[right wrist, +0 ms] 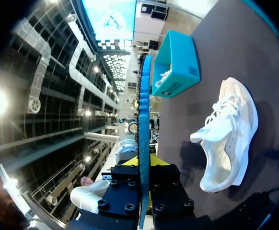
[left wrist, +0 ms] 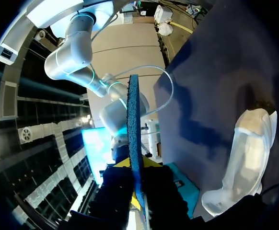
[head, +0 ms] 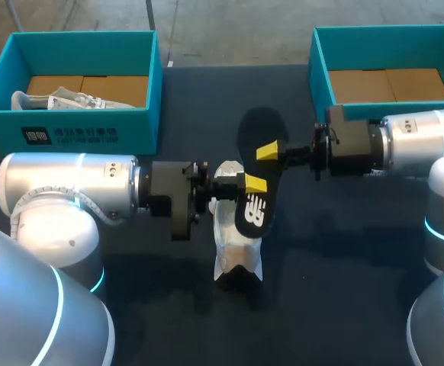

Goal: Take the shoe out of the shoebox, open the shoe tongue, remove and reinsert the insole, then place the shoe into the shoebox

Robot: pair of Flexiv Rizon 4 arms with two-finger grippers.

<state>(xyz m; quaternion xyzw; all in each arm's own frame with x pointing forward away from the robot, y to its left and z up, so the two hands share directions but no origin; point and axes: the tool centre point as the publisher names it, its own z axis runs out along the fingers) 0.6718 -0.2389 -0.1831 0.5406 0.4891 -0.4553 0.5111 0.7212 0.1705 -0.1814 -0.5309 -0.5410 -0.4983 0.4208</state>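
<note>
A dark navy cloth-covered table (head: 344, 252) fills the head view. On it, at 10 o'clock, stands a teal cardboard shoebox (head: 92, 126) with a second white shoe (head: 54, 100) lying along its near side. A matching teal shoebox (head: 321, 65) sits at 2 o'clock and shows only its brown cardboard floor.

The flat black insole with a white logo (head: 254, 215) is held up over the table's middle. Its long axis runs roughly from 12 to 6 o'clock. Seen edge-on from the wrists, it is a thin blue strip (left wrist: 133, 120) (right wrist: 144, 105).

The left gripper (head: 252, 185) (left wrist: 135, 168) comes in from 9 o'clock and is clamped on the insole, with one finger on each face. The right gripper (head: 268, 152) (right wrist: 144, 165) comes in from 3 o'clock and pinches the same insole a little nearer 12 o'clock.

The white mesh lace-up shoe (head: 233, 244) (left wrist: 249, 158) (right wrist: 226, 139) rests on the cloth just toward 6 o'clock of the grippers, partly under the insole. Neither gripper touches it, and its laces look loose around the opening.
</note>
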